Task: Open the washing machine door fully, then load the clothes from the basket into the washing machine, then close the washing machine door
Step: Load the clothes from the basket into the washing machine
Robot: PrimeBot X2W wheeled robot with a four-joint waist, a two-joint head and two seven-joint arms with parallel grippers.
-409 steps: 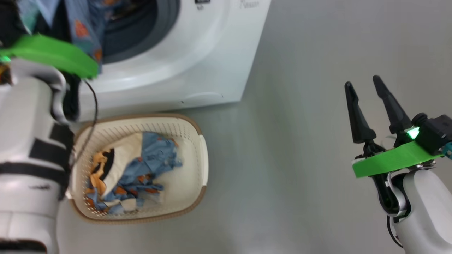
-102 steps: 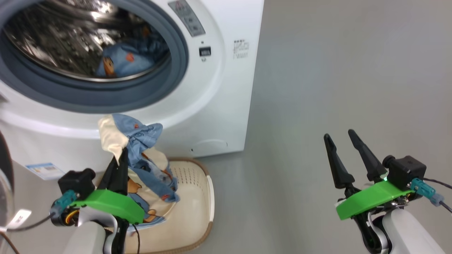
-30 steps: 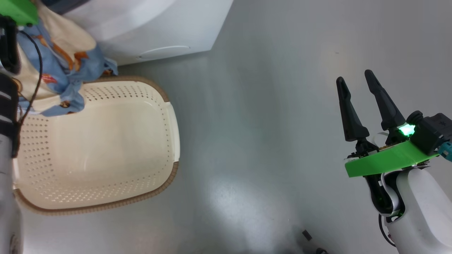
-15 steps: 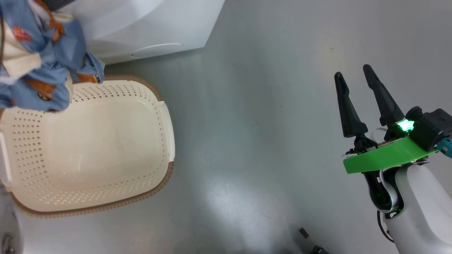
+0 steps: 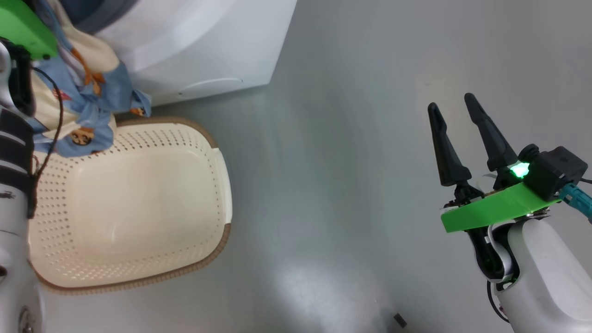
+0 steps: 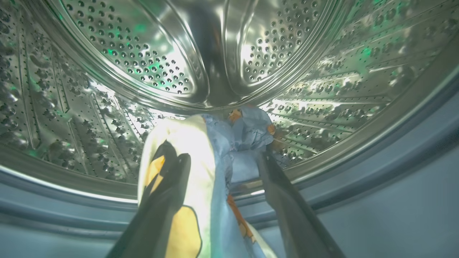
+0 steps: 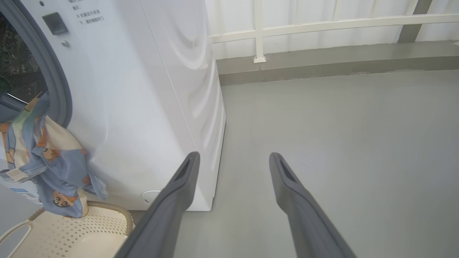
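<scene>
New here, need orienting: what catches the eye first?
The bright cartoon-print clothes draped from the mouth of the washing machine, hanging above the empty basket on the floor. In the left wrist view, the shiny steel drum glitters behind the open left gripper, cloth bunched between its fingers.

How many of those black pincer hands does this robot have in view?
2. The left gripper is at the mouth of the washing machine, open, with the clothes draped over it. The right gripper hangs open over the floor.

L gripper [image 6: 223, 156] opened; clothes [image 6: 195, 143] now at drum [image 6: 143, 53].
</scene>
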